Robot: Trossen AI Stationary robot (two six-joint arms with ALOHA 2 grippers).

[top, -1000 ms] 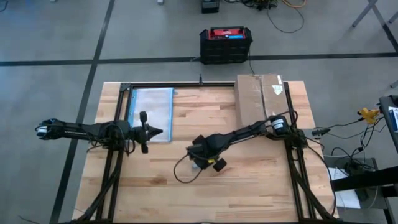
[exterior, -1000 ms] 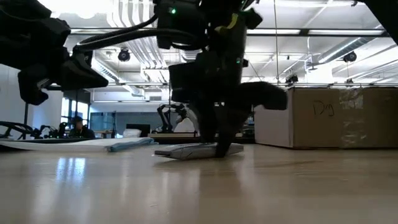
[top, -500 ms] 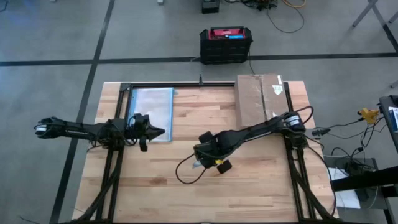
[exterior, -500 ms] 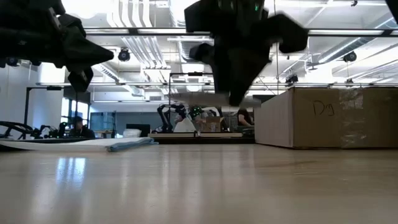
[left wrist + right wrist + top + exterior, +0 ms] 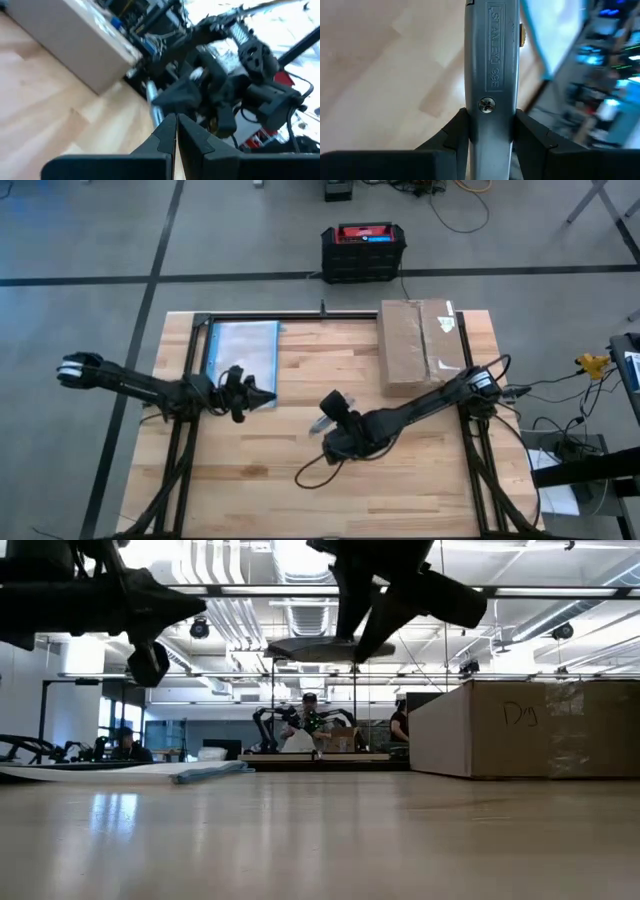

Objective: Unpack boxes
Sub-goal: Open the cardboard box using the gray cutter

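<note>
The brown cardboard box (image 5: 420, 345) stands closed on the table's far right; it also shows in the low view (image 5: 530, 728). My right gripper (image 5: 335, 423), above the table's middle, is shut on a grey utility knife (image 5: 492, 60) that hangs high over the table (image 5: 330, 648). My left gripper (image 5: 268, 397) is shut on nothing, held level off the table by the near right corner of a clear plastic bag (image 5: 243, 350). Its closed fingers (image 5: 176, 131) point toward the right arm. My right gripper pinches the knife's grey handle (image 5: 492, 127) between its two fingers (image 5: 457, 132), which sit on its two narrow edges just behind the screw. The knife runs crosswise to the fingers. It is lifted clear of the table and lies about level in the low view.
A black crate with a red top (image 5: 363, 252) stands on the floor beyond the far edge. The plastic bag lies flat at the far left. A black cable (image 5: 315, 470) loops on the table near the right gripper. Bare wood (image 5: 300, 500) runs along the near side.
My right gripper has risen with the knife, whose end rested on the table a second ago; it now hangs well clear, about level. The right wrist has turned as it rose. My left gripper has rolled about its own line and shifted a little toward the table's right, staying shut.
</note>
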